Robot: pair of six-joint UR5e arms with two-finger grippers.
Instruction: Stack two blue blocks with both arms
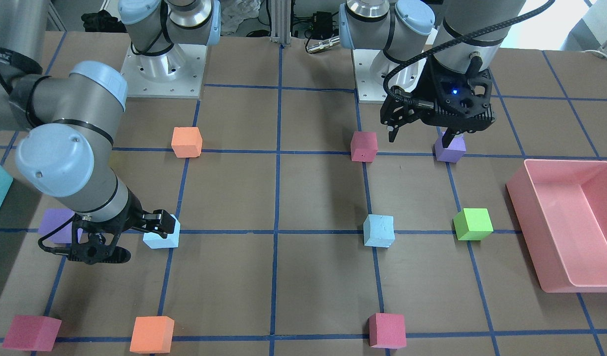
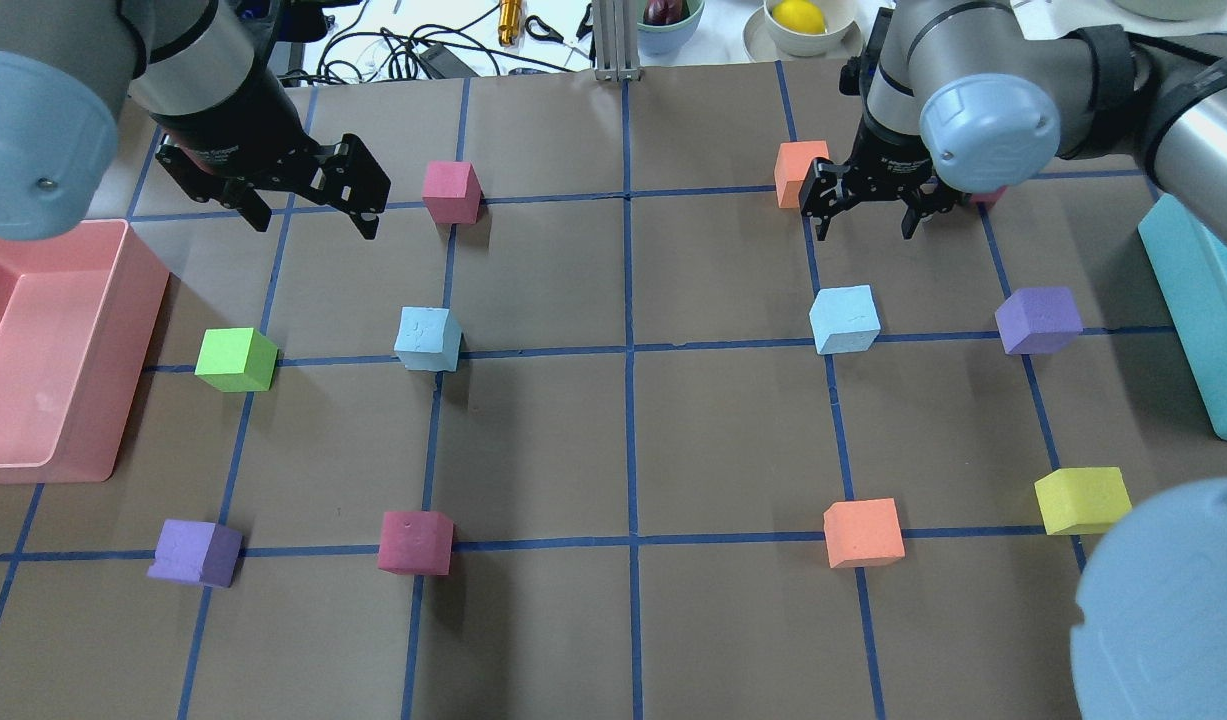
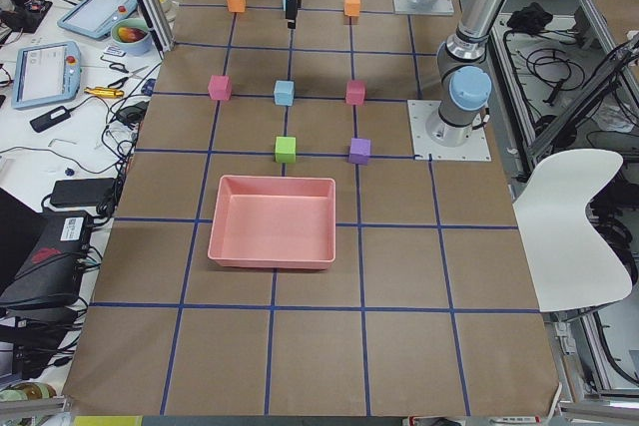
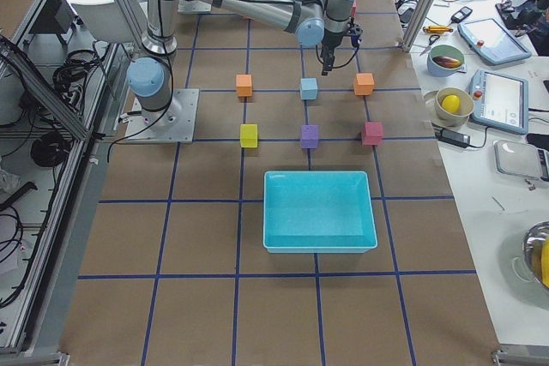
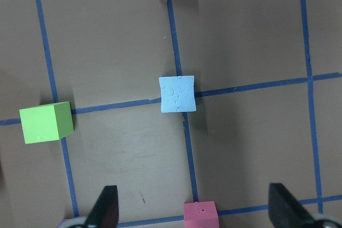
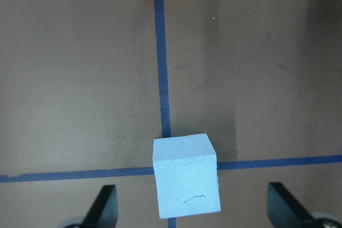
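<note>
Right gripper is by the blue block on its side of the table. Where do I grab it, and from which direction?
Take that blue block by two opposite side faces, coming straight down. It sits flat, top clear, nothing touching it, and the open right gripper holds its jaws wider than the cube.

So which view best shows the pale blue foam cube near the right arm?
Right wrist: the pale blue foam cube is close, scuffs clear. Overhead shows it small, not hidden by right gripper, sides tiny.

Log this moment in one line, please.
left end effector: open, empty | right end effector: open over blue block | second blue block: untouched
</note>
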